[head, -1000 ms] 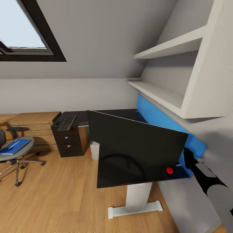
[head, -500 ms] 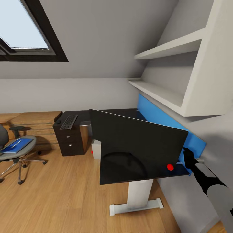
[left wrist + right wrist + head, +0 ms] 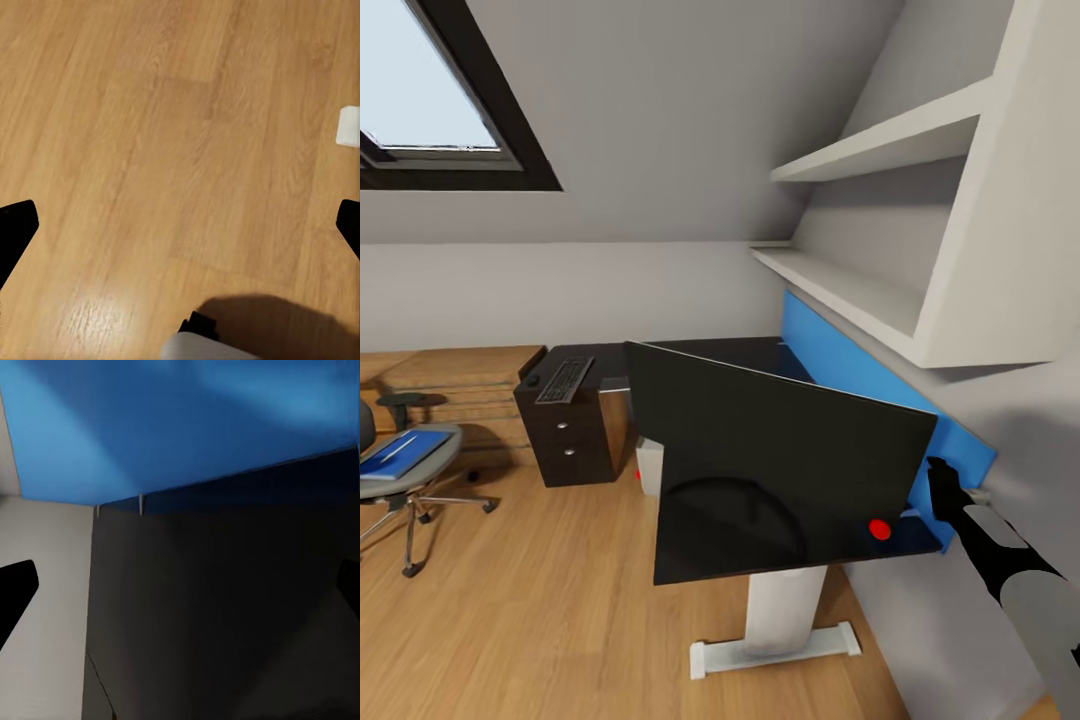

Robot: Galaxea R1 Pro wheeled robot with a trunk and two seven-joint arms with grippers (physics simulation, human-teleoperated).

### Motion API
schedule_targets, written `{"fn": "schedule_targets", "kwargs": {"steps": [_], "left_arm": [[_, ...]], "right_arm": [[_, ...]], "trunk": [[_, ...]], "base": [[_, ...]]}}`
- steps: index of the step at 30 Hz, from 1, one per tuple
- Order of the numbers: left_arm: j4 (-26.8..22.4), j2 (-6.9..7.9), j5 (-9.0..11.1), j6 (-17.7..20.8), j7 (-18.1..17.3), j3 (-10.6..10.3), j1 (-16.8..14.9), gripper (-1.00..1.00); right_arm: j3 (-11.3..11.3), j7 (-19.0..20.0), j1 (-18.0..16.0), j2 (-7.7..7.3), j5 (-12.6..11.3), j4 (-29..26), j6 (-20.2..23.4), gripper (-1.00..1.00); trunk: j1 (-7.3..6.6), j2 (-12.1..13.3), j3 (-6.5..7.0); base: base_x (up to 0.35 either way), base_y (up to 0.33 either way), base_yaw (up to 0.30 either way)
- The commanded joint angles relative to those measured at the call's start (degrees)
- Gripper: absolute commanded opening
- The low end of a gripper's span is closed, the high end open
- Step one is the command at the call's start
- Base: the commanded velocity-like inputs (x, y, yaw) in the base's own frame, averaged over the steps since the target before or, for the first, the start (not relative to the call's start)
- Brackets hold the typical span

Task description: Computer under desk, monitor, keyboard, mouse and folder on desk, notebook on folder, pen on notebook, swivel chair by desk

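Sloped grey attic walls and a wood floor surround the glossy black desk with its bright blue back panel [image 3: 830, 350]. On it stands the large black widescreen monitor [image 3: 780, 460], its long axis running along the desktop. My right gripper [image 3: 938, 478] reaches in at the monitor's near end, just beside the red light; my right arm is nearer. Its jaws stand wide apart, empty. My left gripper [image 3: 180, 225] hangs open over bare floor. Farther left, the slim keyboard [image 3: 567, 379] lies on a black drawer cabinet [image 3: 565, 440].

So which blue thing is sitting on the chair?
The flat blue folder lies on the grey seat of the swivel chair. The other blue thing, the long blue panel, stands along the back of the desk.
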Motion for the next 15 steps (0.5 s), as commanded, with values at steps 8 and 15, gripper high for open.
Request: {"fn": "schedule_targets", "kwargs": {"steps": [8,15], "left_arm": [[0.30,0.01,0.29,-0.14,0.37,-0.52,-0.05,1.00],[0.32,0.01,0.30,-0.16,0.37,-0.52,-0.05,1.00]], "right_arm": [[-0.26,-0.06,-0.04,-0.13,-0.60,0.01,0.09,1.00],[-0.17,-0.06,-0.04,-0.05,-0.58,0.01,0.09,1.00]], "trunk": [[0.04,-0.13,-0.13],[0.04,-0.13,-0.13]], "base": [[0.027,-0.038,0.000],[0.047,-0.094,0.000]]}}
